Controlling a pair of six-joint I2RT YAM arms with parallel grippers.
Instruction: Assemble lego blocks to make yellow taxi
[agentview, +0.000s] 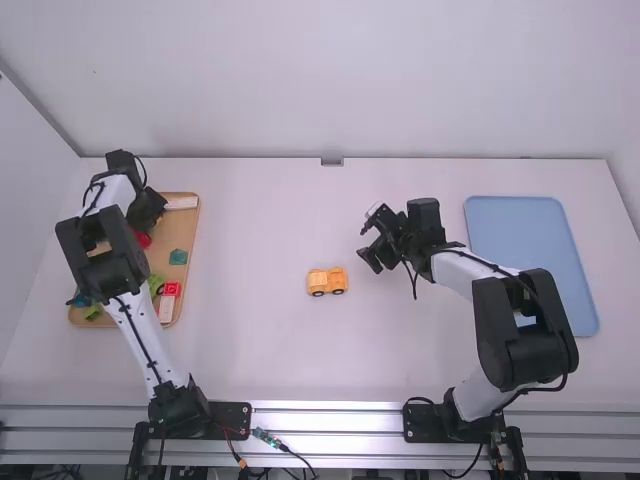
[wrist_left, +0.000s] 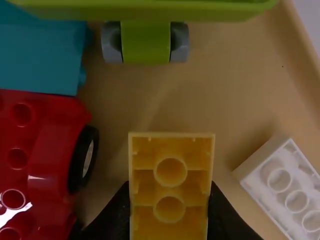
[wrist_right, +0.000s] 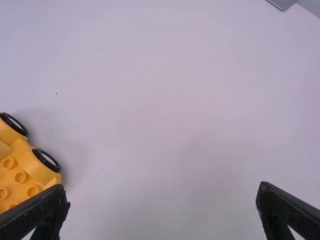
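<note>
Plainly yellow car base (agentview: 327, 280), studded, black-tyred

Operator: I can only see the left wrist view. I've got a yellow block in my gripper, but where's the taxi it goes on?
Observer: In the high view, a yellow car stands on the table, outside the wooden tray, over in the gap between the two arms.
Operator: Is the other robot hand holding anything?
Observer: No. The right gripper has its fingers wide apart, with only table between them.
Operator: Is it close to the car?
Observer: Fairly close. In the high view it hangs just to the right of the car and a bit farther up the picture.
</note>
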